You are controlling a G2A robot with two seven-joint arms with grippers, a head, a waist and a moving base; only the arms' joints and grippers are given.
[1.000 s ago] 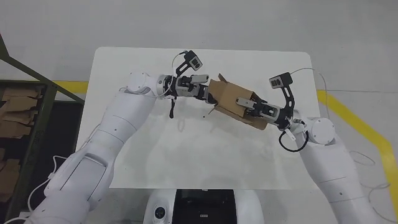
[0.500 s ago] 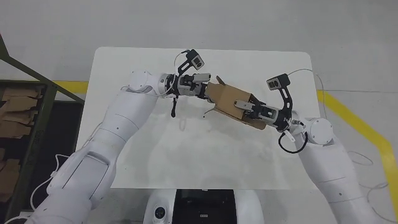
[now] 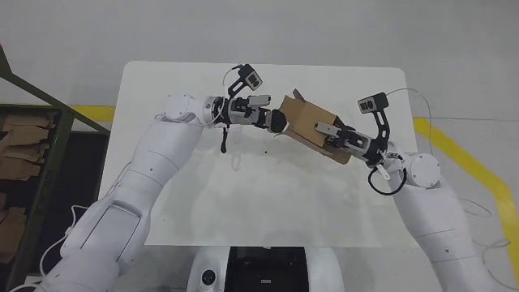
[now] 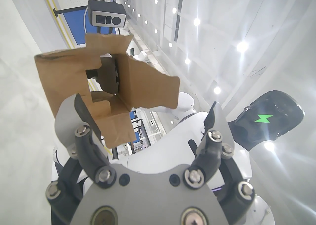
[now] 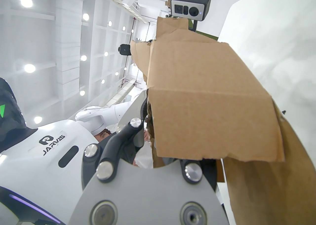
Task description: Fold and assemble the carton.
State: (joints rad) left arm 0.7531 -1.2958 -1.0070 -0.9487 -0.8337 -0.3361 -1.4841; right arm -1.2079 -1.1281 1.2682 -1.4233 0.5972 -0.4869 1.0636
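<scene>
– White table [image 3: 186,203]: where is the carton [image 3: 306,118]?
– Over mid-table, between both arms. It is brown corrugated board, partly formed, with its flaps loose.
– State of the right gripper [image 3: 331,135]?
– Clamped on one carton wall, with cardboard between its fingers.
– State of the left gripper [image 3: 278,122]?
– Spread wide at the carton's opposite end. One finger [image 4: 81,110] sits just beside a loose flap; contact cannot be confirmed.
– Beyond the table?
– Grey floor with a yellow line [image 3: 466,162].
</scene>
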